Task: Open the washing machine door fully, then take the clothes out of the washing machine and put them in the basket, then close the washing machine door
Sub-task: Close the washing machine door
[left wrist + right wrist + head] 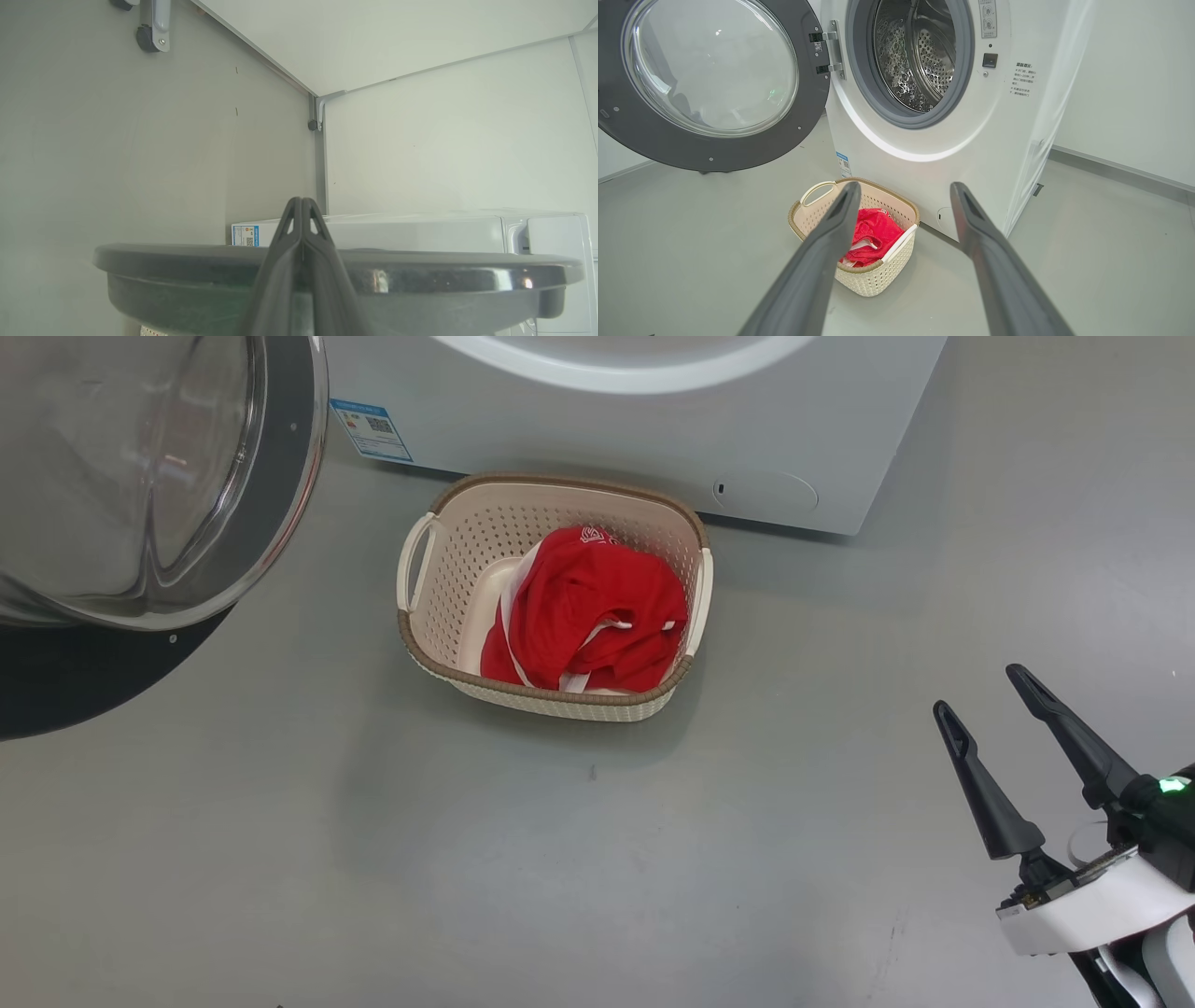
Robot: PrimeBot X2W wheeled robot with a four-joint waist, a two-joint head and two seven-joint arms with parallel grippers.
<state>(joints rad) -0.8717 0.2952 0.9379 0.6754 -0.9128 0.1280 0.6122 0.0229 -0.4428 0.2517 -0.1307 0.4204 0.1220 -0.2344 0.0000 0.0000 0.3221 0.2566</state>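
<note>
1. The washing machine stands at 12 o'clock in the head view. In the right wrist view its steel drum looks empty, as far as can be seen.
2. The door hangs swung wide on its hinge, at 10 o'clock in the head view. Closing it is, I judge, the step in hand, since the rest looks done.
3. The basket sits on the floor just before the machine's foot, a little toward 12 o'clock from the middle of the head view. The door's swing may pass close over its handle at 9 o'clock, so watch that side.
4. The clothes lie bundled inside the basket, toward its 3 o'clock side.
5. The right gripper hangs at 4 o'clock in the head view with its fingers spread wide and holding nothing. It is well apart from the basket and best kept there, out of the door's path.
6. The left gripper has its fingers pressed together with nothing between them.
   - In the left wrist view the tips reach past the door's dark rim; I cannot tell whether they touch it.
   - Push with the side of the closed fingers on the rim far from the hinge.
   - Follow the arc steadily, and press on until the latch catches.
</note>
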